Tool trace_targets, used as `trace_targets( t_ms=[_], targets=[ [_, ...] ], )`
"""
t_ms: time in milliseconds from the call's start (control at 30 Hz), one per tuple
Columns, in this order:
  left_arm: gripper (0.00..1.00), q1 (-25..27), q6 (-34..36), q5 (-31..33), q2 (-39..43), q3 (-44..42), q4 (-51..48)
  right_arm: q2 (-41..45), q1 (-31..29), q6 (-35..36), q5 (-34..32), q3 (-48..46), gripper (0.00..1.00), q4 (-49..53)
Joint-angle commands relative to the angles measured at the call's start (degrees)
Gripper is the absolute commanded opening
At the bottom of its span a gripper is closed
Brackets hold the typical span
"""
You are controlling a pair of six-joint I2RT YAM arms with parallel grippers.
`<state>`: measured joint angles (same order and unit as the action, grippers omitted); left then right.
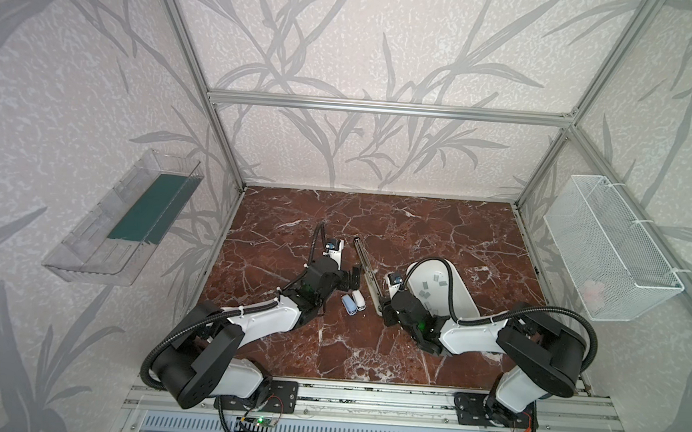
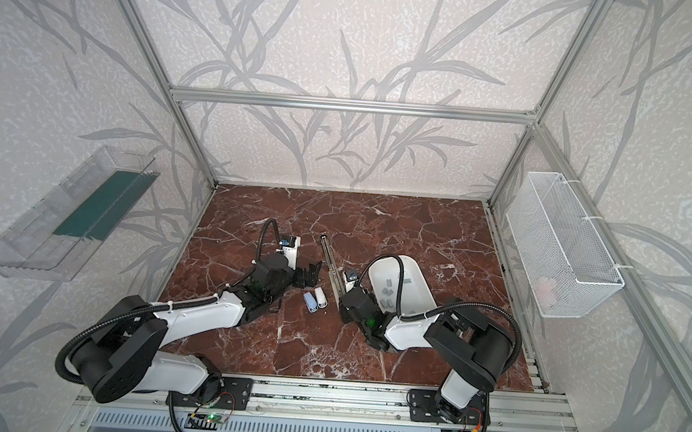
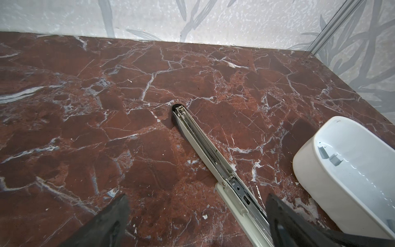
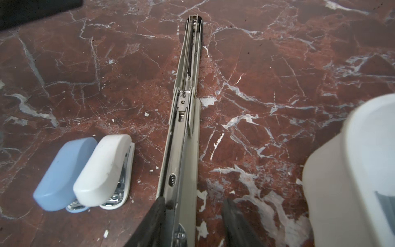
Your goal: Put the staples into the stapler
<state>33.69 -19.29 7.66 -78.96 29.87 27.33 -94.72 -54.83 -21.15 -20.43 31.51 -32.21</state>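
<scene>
Tabletop (image 1: 368,352) — red-brown marble, white veins — inside leaf-patterned walls (image 1: 348,38)

Right hand (image 4: 195,222) at the near end of an opened long stapler (image 4: 183,119).
The long stapler lies unfolded flat on the red marble bench (image 4: 277,64), running straight ahead from the hand, metal channel up. The hand's fingers stand apart: one overlaps the rail's edge, its partner stands clear of it. Beyond the overlapping finger lie a blue mini stapler (image 4: 62,173) and a white mini stapler (image 4: 102,169), touching side by side. Beyond the clear finger stands a white tub (image 4: 352,171) with grey staples (image 4: 384,203) inside.
</scene>
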Motion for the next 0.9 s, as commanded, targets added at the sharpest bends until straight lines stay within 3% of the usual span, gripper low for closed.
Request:
trace_targets(
  t_ms=[0, 400, 767, 867],
  targets=[
    [1.00, -0.34, -0.60, 1.92, -1.00, 0.74, -0.93, -1.14, -0.02, -0.12, 1.70, 0.90, 0.46, -0.36],
    [1.00, -1.89, -1.45, -0.04, -2.88, 0.47, 0.41, 4.58, -1.02, 1.71, 1.35, 1.35, 0.47, 4.61],
    [1.00, -3.39, -2.41, -3.95, -2.76, 0.10, 0.75, -0.36, -1.65, 0.44, 1.81, 2.89, 0.50, 4.17],
    [1.00, -3.83, -2.77, -5.09, -3.00, -0.05, 1.39, -1.59, -1.70, 0.45, 1.66, 3.00, 0.46, 3.43]
  ],
)
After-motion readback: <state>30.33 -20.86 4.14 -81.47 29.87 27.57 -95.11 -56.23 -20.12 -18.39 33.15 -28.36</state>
